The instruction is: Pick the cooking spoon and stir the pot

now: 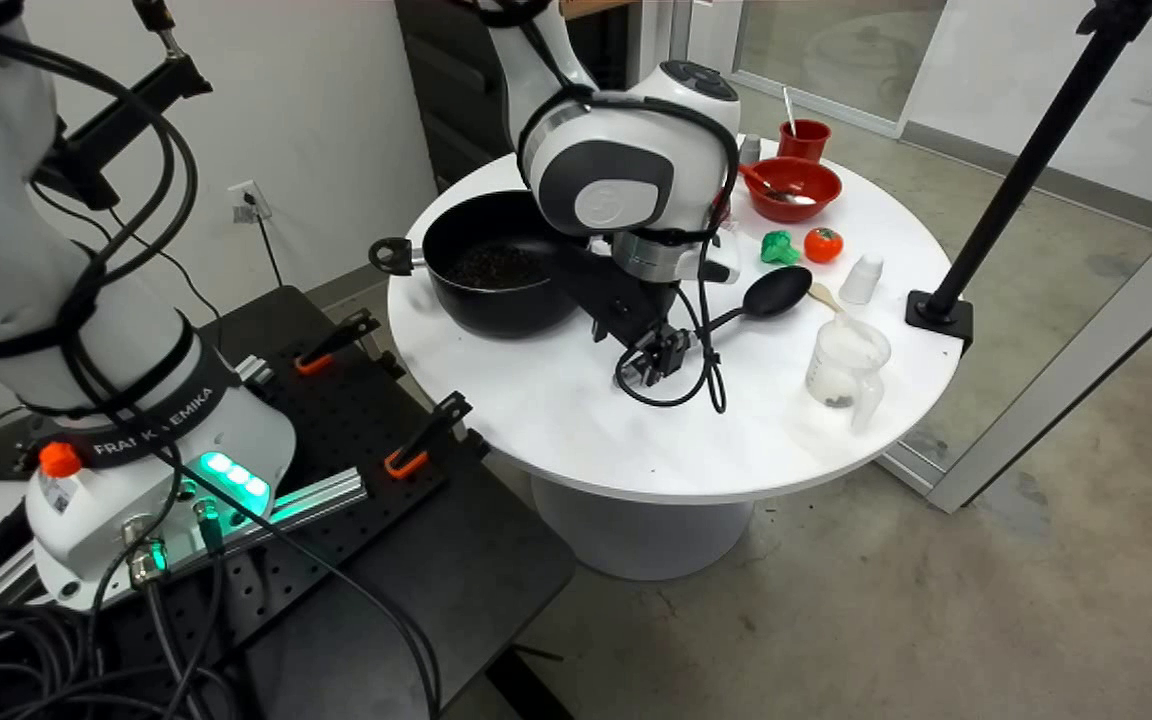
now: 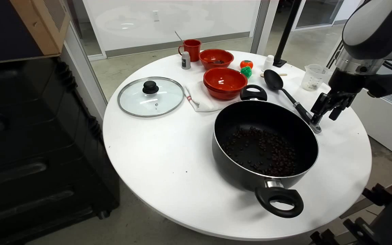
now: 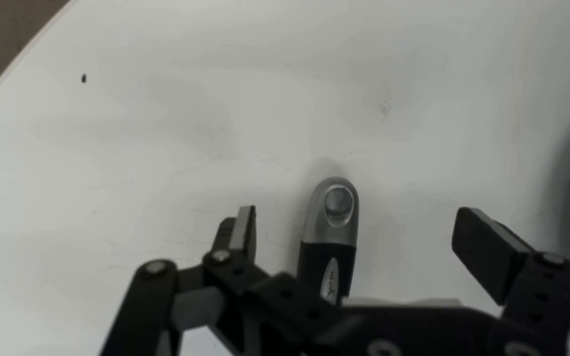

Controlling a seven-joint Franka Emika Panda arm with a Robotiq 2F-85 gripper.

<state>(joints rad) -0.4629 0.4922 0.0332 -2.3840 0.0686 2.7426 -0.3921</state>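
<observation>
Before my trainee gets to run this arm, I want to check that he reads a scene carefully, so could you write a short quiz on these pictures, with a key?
1. True or false: the glass lid lies on the table, off the pot.
2. In the wrist view, what shows between the fingers of the gripper? A: the red mug. B: the handle of the cooking spoon. C: the measuring cup.
3. Fill in: the small green thing lies beside a red-orange ____.

Key:
1. True.
2. B; the fingers stand open, with a gap on either side of it.
3. Tomato.
</observation>
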